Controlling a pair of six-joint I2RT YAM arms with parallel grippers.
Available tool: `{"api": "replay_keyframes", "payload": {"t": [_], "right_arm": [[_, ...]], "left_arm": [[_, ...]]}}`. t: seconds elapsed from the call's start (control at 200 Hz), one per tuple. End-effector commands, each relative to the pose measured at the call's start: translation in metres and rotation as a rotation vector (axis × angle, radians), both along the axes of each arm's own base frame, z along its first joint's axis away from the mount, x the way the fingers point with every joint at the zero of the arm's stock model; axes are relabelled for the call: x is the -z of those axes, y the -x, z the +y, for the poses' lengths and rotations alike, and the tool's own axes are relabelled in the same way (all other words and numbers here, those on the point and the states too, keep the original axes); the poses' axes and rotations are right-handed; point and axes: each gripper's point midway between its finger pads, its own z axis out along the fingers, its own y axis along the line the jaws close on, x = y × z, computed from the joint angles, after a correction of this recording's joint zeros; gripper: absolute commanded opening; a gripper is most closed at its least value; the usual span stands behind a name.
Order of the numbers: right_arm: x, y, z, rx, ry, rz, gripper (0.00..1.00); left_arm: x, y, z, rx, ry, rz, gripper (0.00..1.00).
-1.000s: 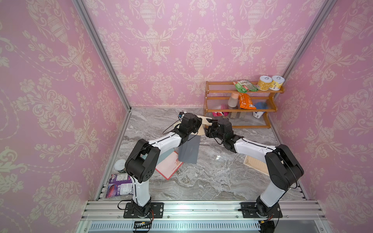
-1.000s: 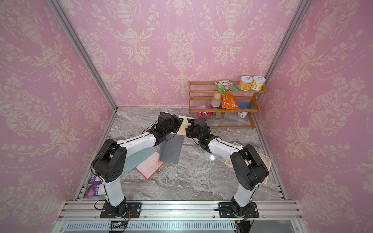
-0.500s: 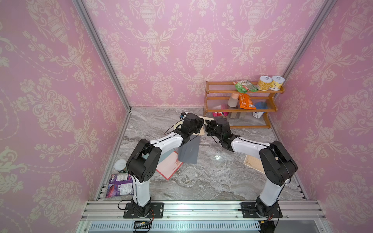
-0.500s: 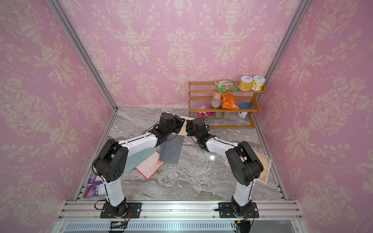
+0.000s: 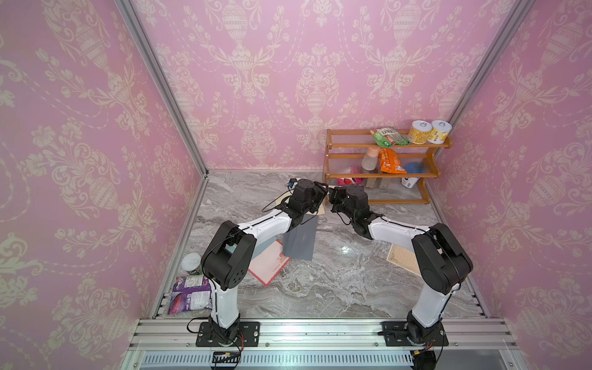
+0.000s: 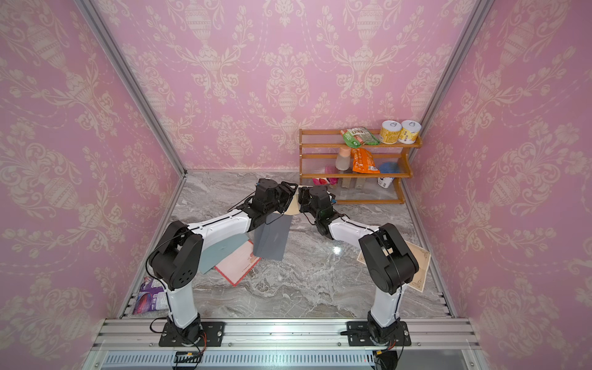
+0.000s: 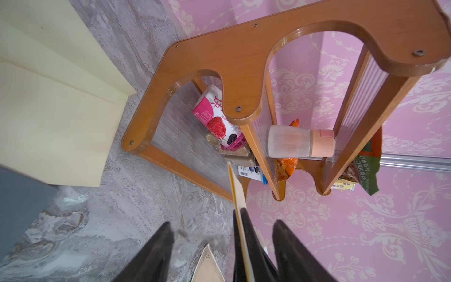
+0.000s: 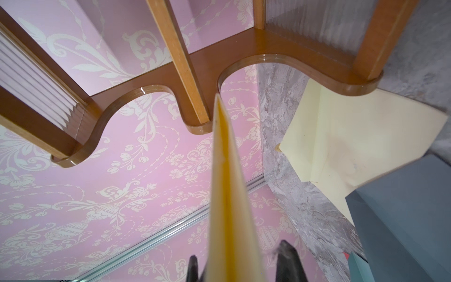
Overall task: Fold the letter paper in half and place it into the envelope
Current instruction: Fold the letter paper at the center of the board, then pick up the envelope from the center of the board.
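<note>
Tool on the right [image 7: 240, 213] pinches the folded letter paper [image 7: 236, 185] edge-on, just beside the wooden rack [image 7: 244, 61]. The left tool [image 7: 223, 222] gapes wide around it. The cream envelope [image 7: 61, 127] lies on the bench [image 7: 146, 200] by the rack's foot.

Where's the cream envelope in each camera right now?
Top view: cream envelope, a sliver beyond the gray envelope.
Top view: same sliver.
Left wrist: envelope lying beside the wooden shelf.
Right wrist: envelope partly behind the shelf's foot.
Landmark: the wooden shelf, adjacent in all four.
</note>
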Motion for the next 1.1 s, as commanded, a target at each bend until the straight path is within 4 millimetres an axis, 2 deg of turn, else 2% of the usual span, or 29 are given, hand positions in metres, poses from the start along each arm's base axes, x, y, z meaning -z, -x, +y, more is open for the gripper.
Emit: {"api": "replay_keyframes", "payload": {"t": [0.0, 0.085, 0.17, 0.445, 0.675, 0.895, 1.095], "right_arm": [[-0.006, 0.006, -0.003, -0.101, 0.076, -0.028, 0.0], [-0.009, 0.011, -0.007, -0.178, 0.126, -0.05, 0.0], [-0.001, 0.018, -0.012, -0.247, 0.163, -0.05, 0.0], [0.035, 0.058, -0.024, -0.457, 0.296, -0.051, 0.0], [0.051, 0.083, -0.024, -0.586, 0.385, -0.039, 0.0], [0.062, 0.093, -0.025, -0.624, 0.414, -0.011, 0.0], [0.065, 0.093, -0.024, -0.636, 0.417, -0.008, 0.0]], "left_arm": [[-0.009, 0.004, 0.014, 0.071, -0.137, 0.017, 0.99], [-0.003, 0.007, 0.028, 0.136, -0.236, 0.063, 0.99], [0.006, 0.015, 0.046, 0.214, -0.349, 0.116, 0.99], [0.041, 0.059, 0.103, 0.433, -0.741, 0.217, 0.99], [0.063, 0.089, 0.142, 0.488, -0.895, 0.295, 0.99], [0.083, 0.114, 0.162, 0.503, -0.952, 0.345, 0.97], [0.105, 0.12, 0.163, 0.498, -0.932, 0.361, 0.85]]}}
